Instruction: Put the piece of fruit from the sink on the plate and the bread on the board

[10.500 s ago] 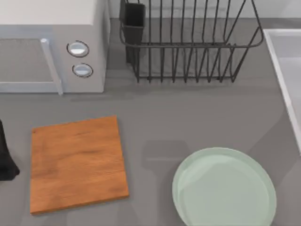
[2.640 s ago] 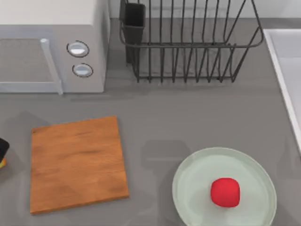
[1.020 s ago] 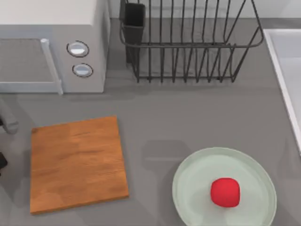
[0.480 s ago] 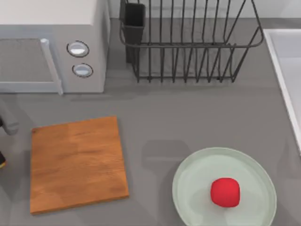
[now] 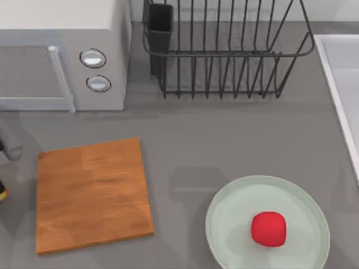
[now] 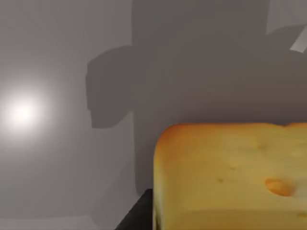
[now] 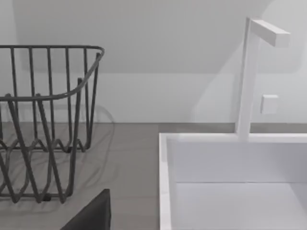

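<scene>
The red piece of fruit [image 5: 268, 228] lies on the pale green plate [image 5: 224, 224], at its middle. The wooden board [image 5: 92, 196] lies bare at the left. At the top view's left edge, beside the board, I see a sliver of my left gripper [image 5: 1, 192] with a bit of yellow on it. The left wrist view has the bread [image 6: 230, 177] close up, golden on top, raised over the grey counter, with a dark finger [image 6: 136, 218] against its side. The white sink [image 7: 230, 191] lies under my right gripper [image 7: 91, 215], whose dark edge shows.
A microwave [image 5: 61, 56] stands at the back left and a black wire dish rack [image 5: 224, 50] behind the middle. The sink's rim [image 5: 336, 84] runs along the right edge, with a white tap [image 7: 249, 76] behind the basin. Bare grey counter lies between board and plate.
The plate was bare 10.5 s ago and has held the fruit since 2.6 s ago. Over the last second the left gripper at the left edge has hardly moved in the top view.
</scene>
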Motion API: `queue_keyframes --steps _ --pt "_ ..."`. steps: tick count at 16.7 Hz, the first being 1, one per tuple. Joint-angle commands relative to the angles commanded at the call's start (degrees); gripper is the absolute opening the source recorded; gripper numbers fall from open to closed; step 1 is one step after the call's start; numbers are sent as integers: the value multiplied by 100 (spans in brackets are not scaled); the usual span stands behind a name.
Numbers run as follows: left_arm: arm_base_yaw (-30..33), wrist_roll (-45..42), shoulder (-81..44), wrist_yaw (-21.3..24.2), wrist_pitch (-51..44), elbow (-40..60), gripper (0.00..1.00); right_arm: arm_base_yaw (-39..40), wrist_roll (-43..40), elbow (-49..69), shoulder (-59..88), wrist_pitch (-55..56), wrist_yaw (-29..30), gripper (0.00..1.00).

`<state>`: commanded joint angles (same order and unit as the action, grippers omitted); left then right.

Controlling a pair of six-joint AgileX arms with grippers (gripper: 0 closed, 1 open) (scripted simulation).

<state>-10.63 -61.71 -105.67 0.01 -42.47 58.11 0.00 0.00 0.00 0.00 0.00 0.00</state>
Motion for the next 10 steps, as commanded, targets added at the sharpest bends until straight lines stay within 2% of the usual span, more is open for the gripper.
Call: queue_keyframes --steps 10 --pt "8 -4 17 2 -19 17 0 0 0 0 0 0 0 100"
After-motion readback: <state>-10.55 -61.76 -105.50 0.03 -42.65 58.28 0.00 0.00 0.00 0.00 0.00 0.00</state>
